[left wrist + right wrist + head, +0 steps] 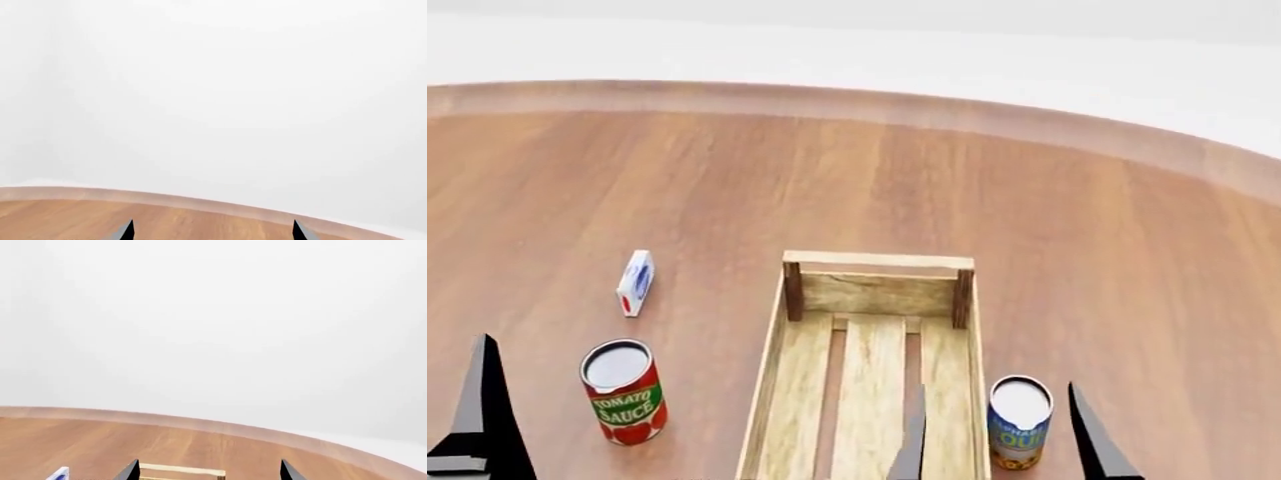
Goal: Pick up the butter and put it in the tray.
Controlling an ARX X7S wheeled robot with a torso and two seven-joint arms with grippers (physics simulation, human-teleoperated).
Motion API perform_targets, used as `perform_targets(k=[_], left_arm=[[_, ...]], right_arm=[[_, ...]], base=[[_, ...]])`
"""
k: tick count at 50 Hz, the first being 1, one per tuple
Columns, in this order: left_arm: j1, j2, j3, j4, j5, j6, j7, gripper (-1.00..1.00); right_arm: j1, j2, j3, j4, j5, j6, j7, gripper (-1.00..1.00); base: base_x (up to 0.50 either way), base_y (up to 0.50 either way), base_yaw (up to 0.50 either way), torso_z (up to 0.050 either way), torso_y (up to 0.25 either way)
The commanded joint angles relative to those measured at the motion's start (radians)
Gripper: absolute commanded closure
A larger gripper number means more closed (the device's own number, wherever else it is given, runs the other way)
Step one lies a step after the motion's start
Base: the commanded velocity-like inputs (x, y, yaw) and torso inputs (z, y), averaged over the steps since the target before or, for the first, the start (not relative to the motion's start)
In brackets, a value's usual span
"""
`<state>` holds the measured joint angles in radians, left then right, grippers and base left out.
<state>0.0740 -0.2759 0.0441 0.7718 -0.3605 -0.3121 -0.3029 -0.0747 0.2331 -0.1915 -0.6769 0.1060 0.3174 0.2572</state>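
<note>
2 cans [625, 392] flank 1 tray [877, 280]: "TOMATO SAUCE" and a blue one [1018, 423]; 1 carton [635, 283]. Both grippers, left [212, 231] and right [1001, 432], are spread.

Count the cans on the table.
2. A tomato sauce can stands left of the tray; a blue-labelled can stands right of it. Others may sit below the frame.

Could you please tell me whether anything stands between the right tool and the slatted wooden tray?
Nothing visible does: the open right tool shows by the right wall of the light-wood slatted tray. A blue-labelled can stands just outside that wall.
</note>
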Motion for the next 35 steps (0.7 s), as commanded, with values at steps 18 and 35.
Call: perform_targets(k=[18, 35], left_arm=[[-0.019, -0.026, -0.015, 0.018, -0.042, -0.029, -0.038, -1.0], [-0.018, -0.036, -0.003, 0.021, -0.042, -0.026, -0.05, -1.0]], right_arm=[[0.009, 0.372, 0.224, -0.273, 0.617, 0.371, -0.244, -1.0], [-0.147, 0.453, 0.334, -0.272, 0.676, 0.338, -0.297, -1.0]], base=[[0.0, 0.0, 0.18, 0.0, 0.0], [0.0, 0.0, 0.0, 0.0, 0.0]])
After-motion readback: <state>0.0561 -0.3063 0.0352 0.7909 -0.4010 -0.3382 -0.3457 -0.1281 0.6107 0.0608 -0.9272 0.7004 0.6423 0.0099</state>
